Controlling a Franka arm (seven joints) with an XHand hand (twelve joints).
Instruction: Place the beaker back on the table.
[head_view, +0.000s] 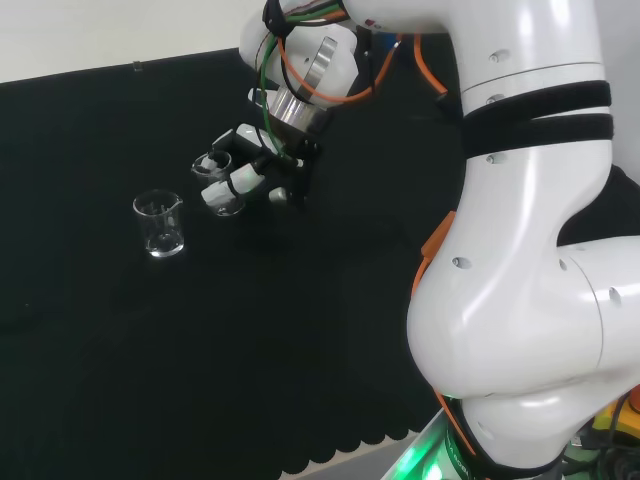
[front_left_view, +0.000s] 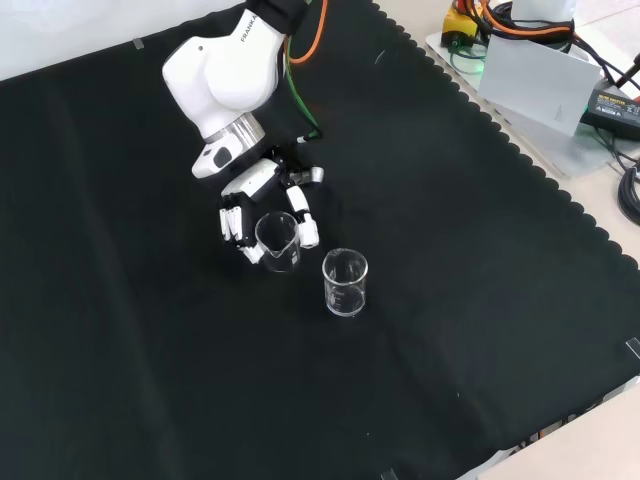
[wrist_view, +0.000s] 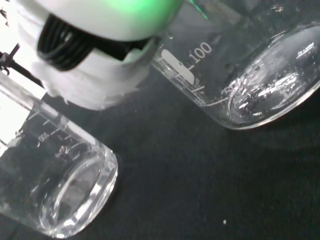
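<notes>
The hand (front_left_view: 262, 205) curls its fingers round the beaker (front_left_view: 277, 241), held upright low over the black cloth (front_left_view: 480, 300). At its four o'clock in the front view stands a second beaker (front_left_view: 345, 282). Judging by this, setting down and letting go remain.

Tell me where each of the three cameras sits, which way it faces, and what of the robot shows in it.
Head view: behind and above the arm's base, looking over the white arm links at the black cloth; the robot hand is curled round a beaker.
Front view: opposite the arm, looking down on the cloth; the robot hand enters from the top.
Wrist view: at the wrist, looking past a blurred white part of the robot hand at two beakers close up.
Shared: head and front views both show the free beaker beside the held one.
</notes>
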